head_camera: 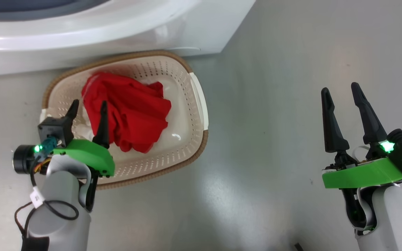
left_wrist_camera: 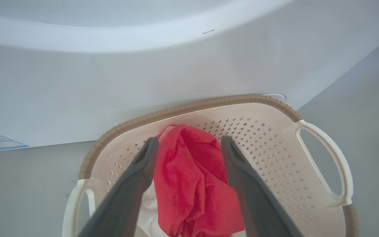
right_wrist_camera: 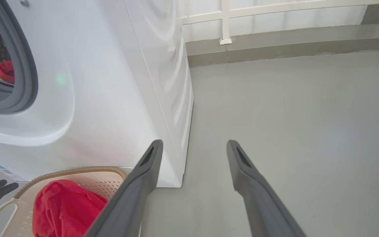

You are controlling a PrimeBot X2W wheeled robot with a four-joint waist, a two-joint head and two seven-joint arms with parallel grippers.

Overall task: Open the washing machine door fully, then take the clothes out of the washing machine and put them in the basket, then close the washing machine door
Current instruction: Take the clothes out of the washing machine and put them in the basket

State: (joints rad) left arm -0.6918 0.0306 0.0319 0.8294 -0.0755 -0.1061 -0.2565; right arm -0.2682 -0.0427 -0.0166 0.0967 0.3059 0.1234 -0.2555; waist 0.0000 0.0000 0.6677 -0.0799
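- The left fingers (left_wrist_camera: 137, 177) stand wide apart, clear of the clothes (left_wrist_camera: 189, 184), and they grip nothing. The red cloth lies loose below them.
- The clothes sit heaped inside the basket (left_wrist_camera: 192, 107), nearer its left handle. As far as can be seen, none hangs over the brown rim.
- The basket rests on the floor (right_wrist_camera: 291, 131), close against the foot of the washing machine (left_wrist_camera: 110, 82).
- The right fingers (right_wrist_camera: 137, 187) are also wide and empty, over bare floor well to the right of the basket.
- The step in hand looks like the move away from the basket. To do it well, lift the left fingers straight up with the gap wide, so that no tip snags a fold.
- Something red (right_wrist_camera: 4, 70) shows in the drum past the grey gasket (right_wrist_camera: 28, 65). It is probably another garment to fetch before closing the washing machine door.
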